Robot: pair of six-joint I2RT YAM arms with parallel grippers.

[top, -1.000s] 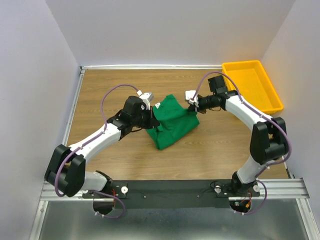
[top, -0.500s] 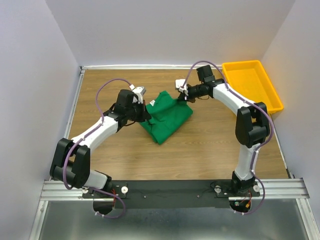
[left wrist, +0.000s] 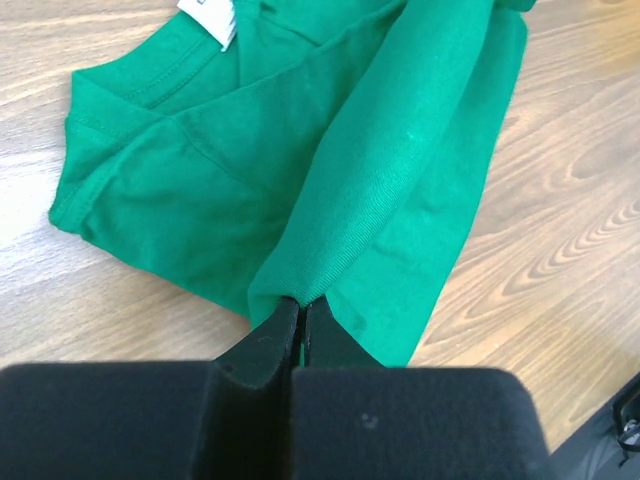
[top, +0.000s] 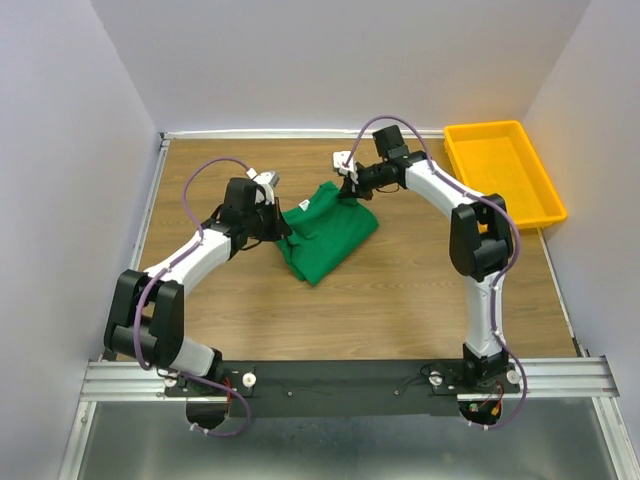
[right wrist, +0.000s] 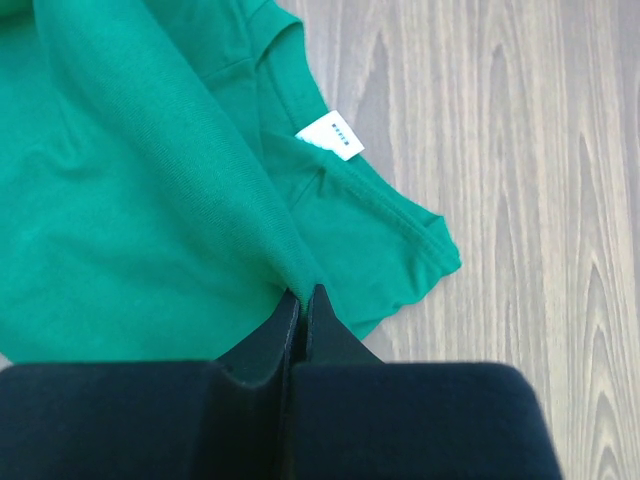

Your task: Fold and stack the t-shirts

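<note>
A green t-shirt [top: 325, 232] lies partly folded on the wooden table, its white neck label [top: 303, 206] showing near the left side. My left gripper [top: 283, 227] is shut on a ridge of the t-shirt [left wrist: 300, 180] at its left edge, cloth pinched at the tips of the left gripper [left wrist: 302, 300]. My right gripper [top: 350, 192] is shut on the t-shirt [right wrist: 130, 200] at its far right corner. A taut fold runs up from the right gripper [right wrist: 304, 293], and the label [right wrist: 330, 137] lies just beyond it.
A yellow plastic tray [top: 545, 195] stands at the far right of the table [top: 420, 290]. White walls close the table on the left, back and right. A metal rail with both arm bases runs along the near edge.
Both grippers have carried the t-shirt leftward and toward the back of the table, each staying shut on its cloth. The right arm has stretched further left.
</note>
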